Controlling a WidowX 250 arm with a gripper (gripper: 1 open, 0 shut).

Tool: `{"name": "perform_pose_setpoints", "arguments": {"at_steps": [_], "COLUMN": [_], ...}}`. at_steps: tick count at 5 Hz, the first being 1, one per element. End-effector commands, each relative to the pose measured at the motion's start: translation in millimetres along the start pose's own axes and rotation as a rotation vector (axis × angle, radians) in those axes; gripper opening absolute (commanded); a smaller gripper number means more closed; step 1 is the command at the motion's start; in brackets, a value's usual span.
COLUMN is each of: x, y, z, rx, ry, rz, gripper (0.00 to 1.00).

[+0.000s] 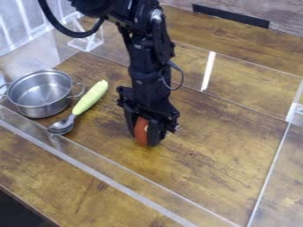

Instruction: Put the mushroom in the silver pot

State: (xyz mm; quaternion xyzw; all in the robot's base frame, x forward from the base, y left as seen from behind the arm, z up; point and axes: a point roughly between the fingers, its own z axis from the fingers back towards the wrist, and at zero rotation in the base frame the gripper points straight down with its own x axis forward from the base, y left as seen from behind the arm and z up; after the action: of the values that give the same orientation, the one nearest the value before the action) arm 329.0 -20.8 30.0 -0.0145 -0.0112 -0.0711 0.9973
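Observation:
The mushroom (143,134), red-brown and rounded, sits between the black fingers of my gripper (145,131) low over the wooden table, near the middle of the view. The jaws stand closed against its sides and the gripper points straight down. Its stem is hidden. The silver pot (39,92), round, shiny and with nothing in it, stands at the left edge of the table, well to the left of the gripper.
A metal spoon (78,106) with a yellow-green handle lies between the pot and the gripper. Clear plastic walls (142,195) edge the table at front and right. A black cable (81,22) loops behind the arm.

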Motion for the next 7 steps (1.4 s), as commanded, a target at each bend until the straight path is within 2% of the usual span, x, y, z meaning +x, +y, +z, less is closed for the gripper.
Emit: {"name": "perform_pose_setpoints", "arguments": {"at_steps": [1,2,3,4,5,6,7], "x": [5.0,6.0,13.6,19.0,21.9,0.4,-27.6], "y": [0,-6,-1,4,21,46,71], "z": [27.7,38.9,47.0,44.8,77.1,117.8,123.8], "rx": [0.016,0.022,0.018,0.008,0.027,0.058,0.089], "ry": [-0.054,-0.057,-0.07,-0.067,-0.109,-0.163,-0.2], "rz": [-0.006,-0.023,0.018,0.048,0.121,0.275,0.429], "gripper": [0.0,0.0,0.0,0.0,0.0,0.0,0.0]}}
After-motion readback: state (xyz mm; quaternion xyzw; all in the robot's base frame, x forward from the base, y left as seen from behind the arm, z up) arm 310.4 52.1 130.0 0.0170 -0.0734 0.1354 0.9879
